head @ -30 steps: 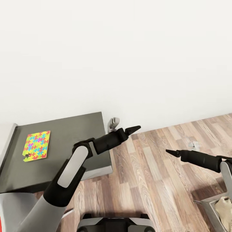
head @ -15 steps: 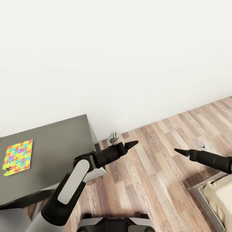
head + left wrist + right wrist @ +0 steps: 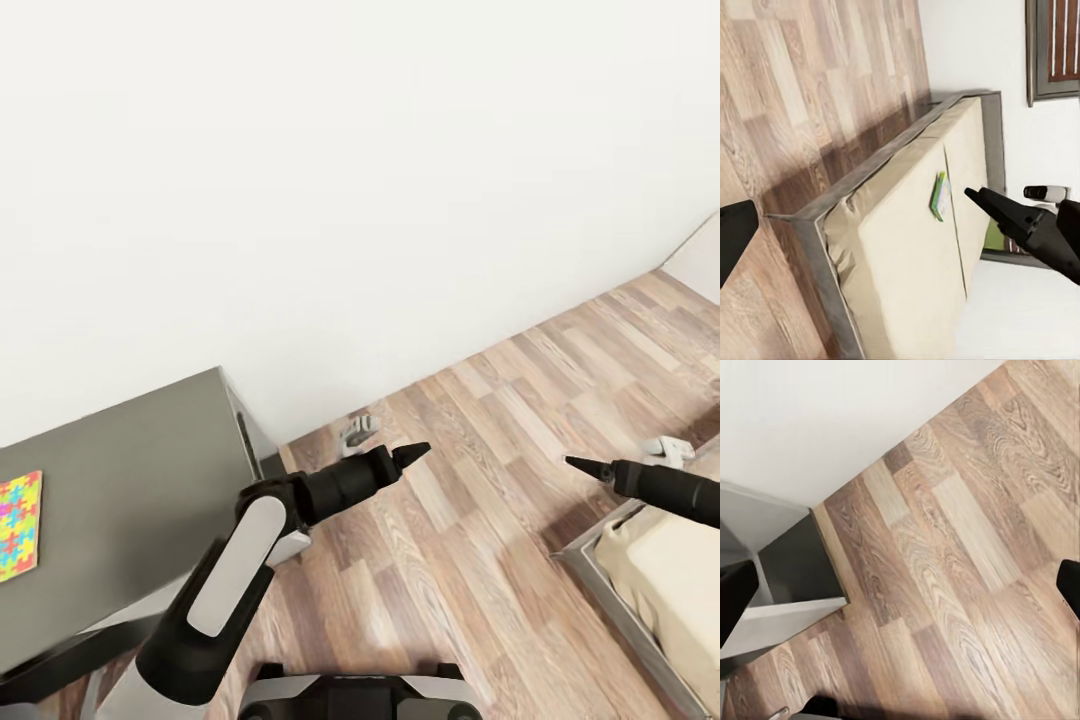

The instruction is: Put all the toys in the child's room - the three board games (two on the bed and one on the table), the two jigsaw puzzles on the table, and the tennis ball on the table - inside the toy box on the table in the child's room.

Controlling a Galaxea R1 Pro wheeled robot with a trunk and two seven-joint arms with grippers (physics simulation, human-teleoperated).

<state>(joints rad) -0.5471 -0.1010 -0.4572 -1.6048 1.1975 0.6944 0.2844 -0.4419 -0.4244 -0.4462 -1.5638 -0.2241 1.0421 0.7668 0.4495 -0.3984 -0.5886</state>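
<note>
On table (image 3: 130,480): jigsaw puzzle (image 3: 18,525) | bed (image 3: 907,247): green box (image 3: 939,196)

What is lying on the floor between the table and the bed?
In the head view, only bare wood floor lies between the table and the bed; both grippers, left and right, hang above it.
</note>
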